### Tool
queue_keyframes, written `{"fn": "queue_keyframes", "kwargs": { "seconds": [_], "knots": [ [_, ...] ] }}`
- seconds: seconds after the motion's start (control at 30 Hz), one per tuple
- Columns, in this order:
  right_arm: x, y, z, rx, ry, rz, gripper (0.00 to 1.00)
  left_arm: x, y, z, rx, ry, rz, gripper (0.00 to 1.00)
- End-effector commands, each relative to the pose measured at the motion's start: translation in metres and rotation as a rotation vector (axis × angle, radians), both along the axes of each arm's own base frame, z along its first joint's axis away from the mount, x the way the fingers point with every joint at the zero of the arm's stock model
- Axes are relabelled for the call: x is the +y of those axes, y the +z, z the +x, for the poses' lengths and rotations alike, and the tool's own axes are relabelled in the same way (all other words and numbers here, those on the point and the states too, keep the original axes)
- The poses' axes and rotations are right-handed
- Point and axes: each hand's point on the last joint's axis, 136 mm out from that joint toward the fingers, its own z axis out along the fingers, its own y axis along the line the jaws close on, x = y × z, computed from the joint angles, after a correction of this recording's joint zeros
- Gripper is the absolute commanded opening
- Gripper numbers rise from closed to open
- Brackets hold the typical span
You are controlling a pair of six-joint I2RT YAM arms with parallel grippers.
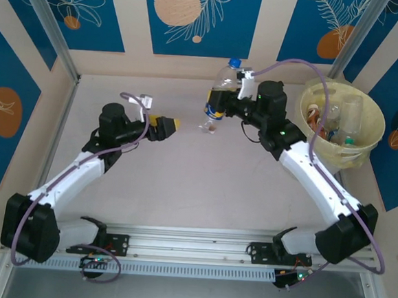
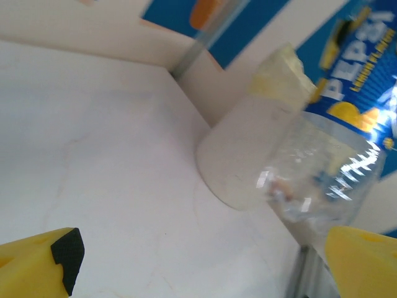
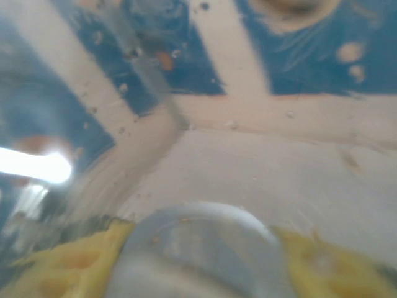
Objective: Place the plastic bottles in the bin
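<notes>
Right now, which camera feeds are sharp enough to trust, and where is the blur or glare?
Top external: sharp, evenly lit, the held bottle and bin read clearly. Left wrist: bottle label blurred up close, with bright glare streaks. Right wrist: soft throughout, seen through the clear bottle, yellow fingers smeared, white glare at left.
</notes>
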Motion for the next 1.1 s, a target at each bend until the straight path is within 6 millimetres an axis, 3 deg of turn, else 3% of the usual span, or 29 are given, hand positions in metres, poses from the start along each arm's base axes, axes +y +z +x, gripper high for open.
{"fn": "queue_keyframes", "kwargs": {
  "seconds": [0.0,0.3,0.47,0.53,0.67,0.77,0.9,1.07],
  "knots": [
    [-0.051,0.017,-0.01,-0.058,-0.169,-0.163,0.51,0.042,-0.021,0.015,-0.024,0.268,0.088,1.0],
    [-0.163,0.069,-0.034,-0.138,-0.521,-0.222,0.52,0.082,-0.035,0.011,-0.071,0.479,0.131,1.0],
    [-0.255,0.073,-0.038,-0.07,-0.823,-0.2,0.53,0.089,-0.046,0.012,-0.06,0.512,0.151,1.0],
    [-0.282,0.068,-0.039,-0.031,-0.891,-0.141,0.54,0.088,-0.048,0.013,-0.055,0.507,0.153,1.0],
    [-0.312,0.055,-0.03,0.045,-0.938,0.007,0.55,0.087,-0.05,0.015,-0.043,0.51,0.144,1.0],
    [-0.341,0.052,-0.021,0.076,-1.043,-0.009,0.55,0.086,-0.051,0.015,-0.035,0.505,0.138,1.0],
    [-0.365,0.053,-0.014,0.093,-1.115,-0.11,0.56,0.087,-0.054,0.014,-0.027,0.511,0.142,1.0],
    [-0.368,0.02,0.001,0.203,-1.07,-0.37,0.58,0.091,-0.061,0.017,-0.011,0.535,0.143,1.0]
  ]
}}
